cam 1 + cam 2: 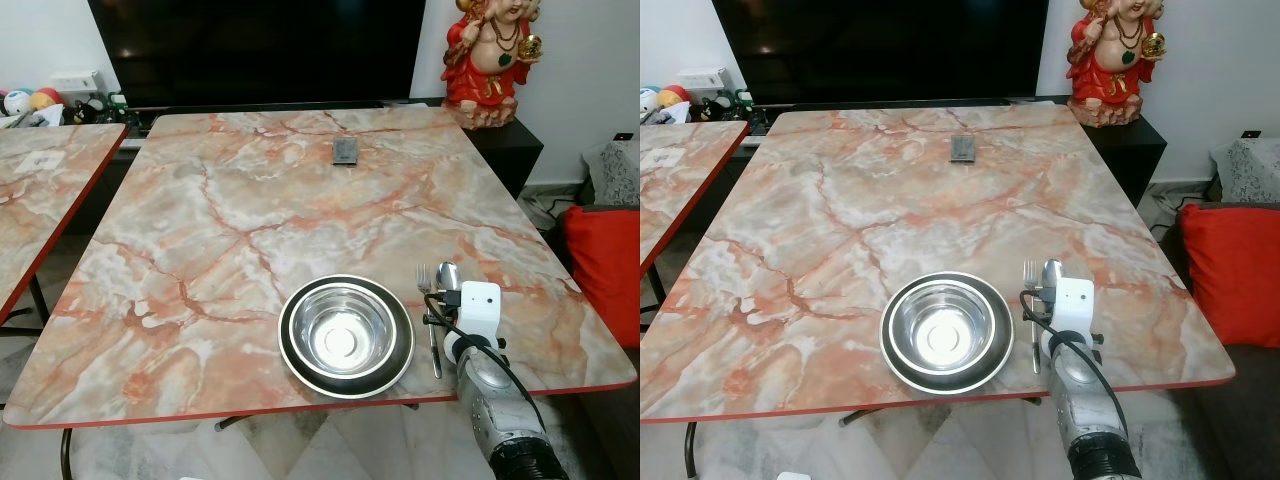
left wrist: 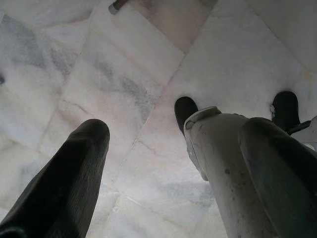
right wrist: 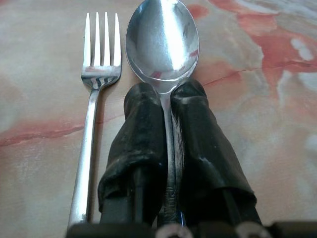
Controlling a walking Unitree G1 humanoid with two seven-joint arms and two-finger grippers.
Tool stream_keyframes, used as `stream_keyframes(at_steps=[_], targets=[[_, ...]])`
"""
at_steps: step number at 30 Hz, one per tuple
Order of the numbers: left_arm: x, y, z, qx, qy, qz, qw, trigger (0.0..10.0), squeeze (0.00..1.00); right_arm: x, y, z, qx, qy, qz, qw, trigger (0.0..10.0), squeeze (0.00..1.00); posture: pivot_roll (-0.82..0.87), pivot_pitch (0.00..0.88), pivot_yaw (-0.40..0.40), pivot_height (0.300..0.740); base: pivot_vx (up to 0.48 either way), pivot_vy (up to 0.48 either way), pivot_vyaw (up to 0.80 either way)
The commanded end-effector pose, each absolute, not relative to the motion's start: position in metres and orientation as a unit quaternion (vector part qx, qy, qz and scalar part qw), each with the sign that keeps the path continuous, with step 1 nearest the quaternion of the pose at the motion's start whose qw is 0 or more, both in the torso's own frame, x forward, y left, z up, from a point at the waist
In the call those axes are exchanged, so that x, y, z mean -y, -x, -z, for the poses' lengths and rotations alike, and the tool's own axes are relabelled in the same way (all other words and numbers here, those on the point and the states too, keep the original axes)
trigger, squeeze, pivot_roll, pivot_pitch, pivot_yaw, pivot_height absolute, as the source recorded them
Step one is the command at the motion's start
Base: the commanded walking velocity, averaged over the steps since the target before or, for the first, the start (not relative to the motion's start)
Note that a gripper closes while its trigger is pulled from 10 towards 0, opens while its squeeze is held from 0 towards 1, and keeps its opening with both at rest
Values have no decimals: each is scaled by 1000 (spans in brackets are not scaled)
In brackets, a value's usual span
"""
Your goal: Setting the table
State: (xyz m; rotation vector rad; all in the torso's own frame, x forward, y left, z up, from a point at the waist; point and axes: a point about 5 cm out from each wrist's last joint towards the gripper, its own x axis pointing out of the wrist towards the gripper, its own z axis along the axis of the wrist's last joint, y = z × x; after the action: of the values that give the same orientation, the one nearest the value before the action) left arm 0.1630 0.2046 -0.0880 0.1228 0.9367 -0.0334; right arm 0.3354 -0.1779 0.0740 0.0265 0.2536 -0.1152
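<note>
- One steel bowl (image 1: 345, 333) in one dark plate (image 1: 396, 361), near table's (image 1: 200, 220) front edge.
- One fork (image 3: 94, 104), one spoon (image 3: 162, 42) beside it.
- Right gripper (image 3: 168, 106) clamps the spoon handle; left gripper (image 2: 173, 148) hangs spread apart.

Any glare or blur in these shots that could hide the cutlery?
Eye views: sharp, with bright glare inside the steel bowl. Right wrist view: crisp, a highlight on the spoon in the right gripper; fork clear. Left wrist view: evenly lit floor, near parts soft.
</note>
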Motion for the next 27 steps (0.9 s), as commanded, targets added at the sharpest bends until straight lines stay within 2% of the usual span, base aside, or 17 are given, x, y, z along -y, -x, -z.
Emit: stream_keyframes(at_steps=[1,8,10,11,12,13,19,20,21,24,25,27], targets=[[-207,-156,91,-463,-63,19,884,10000,0,175,-332,-65,-147,-13,54,988,10000,118,-18,94,18,740,0,0,0],[-207,-156,91,-463,-63,19,884,10000,0,176,-333,-66,-147,-11,58,987,10000,125,-19,93,17,740,0,0,0],[-207,-156,91,-463,-63,19,884,10000,0,176,-333,-66,-146,-11,57,988,10000,396,-19,93,17,740,0,0,0],[-207,-156,91,-463,-63,19,884,10000,0,176,-333,-66,-146,-11,57,988,10000,396,-19,93,17,740,0,0,0],[-207,-156,91,-464,-63,19,884,10000,0,176,-333,-66,-146,-11,57,988,10000,729,-18,91,18,740,0,0,0],[-207,-156,91,-464,-63,19,884,10000,0,176,-333,-66,-146,-11,57,988,10000,729,-18,91,18,740,0,0,0],[-207,-156,91,-464,-65,19,883,10000,0,176,-334,-67,-146,-9,59,987,10000,651,-18,84,20,740,0,0,0],[-207,-156,91,-464,-65,19,883,10000,0,176,-334,-66,-146,-9,59,987,10000,561,-17,83,20,740,0,0,0],[-207,-156,91,-464,-65,19,883,10000,0,176,-334,-66,-146,-8,59,987,10000,196,-17,83,20,740,0,0,0],[-207,-156,91,-464,-65,20,883,10000,0,175,-334,-66,-147,-7,59,987,10000,141,-17,80,20,740,0,0,0],[-207,-156,91,-464,-66,20,883,10000,0,175,-334,-66,-146,-6,59,987,10000,27,-18,80,21,740,0,0,0],[-207,-156,91,-464,-66,20,883,10000,0,176,-334,-67,-144,2,61,988,10000,0,-18,80,21,740,0,0,0]])
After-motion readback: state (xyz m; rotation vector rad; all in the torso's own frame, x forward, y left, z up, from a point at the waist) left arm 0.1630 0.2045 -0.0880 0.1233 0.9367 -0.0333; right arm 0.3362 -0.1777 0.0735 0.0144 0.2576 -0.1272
